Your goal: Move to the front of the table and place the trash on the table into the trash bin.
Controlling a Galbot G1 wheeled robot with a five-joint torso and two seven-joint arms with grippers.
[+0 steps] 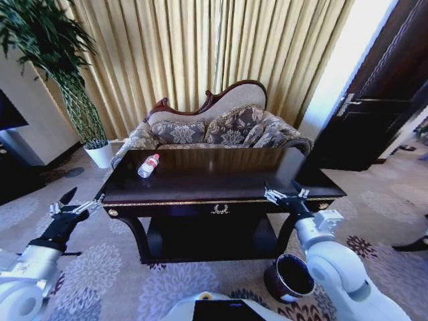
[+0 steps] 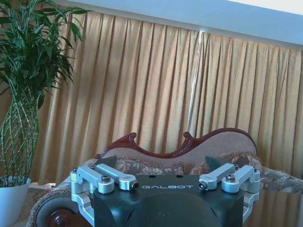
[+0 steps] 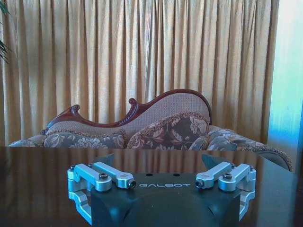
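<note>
The table [image 1: 200, 187] is a dark glossy console with a gold emblem on its front, standing straight ahead of me. The trash on it is a small clear bottle [image 1: 148, 165] with a red cap, lying on its side near the far left of the top. The trash bin [image 1: 289, 277], a round dark bucket, stands on the carpet by the table's front right leg. My left gripper [image 1: 83, 198] [image 2: 161, 163] hovers open off the table's front left corner. My right gripper [image 1: 285, 190] [image 3: 159, 159] is open over the front right edge of the table [image 3: 38, 179].
A patterned sofa [image 1: 214, 130] stands right behind the table, in front of gold curtains. A tall plant in a white pot [image 1: 100, 155] is at the back left. A dark door [image 1: 374, 100] is on the right. Patterned carpet surrounds the table.
</note>
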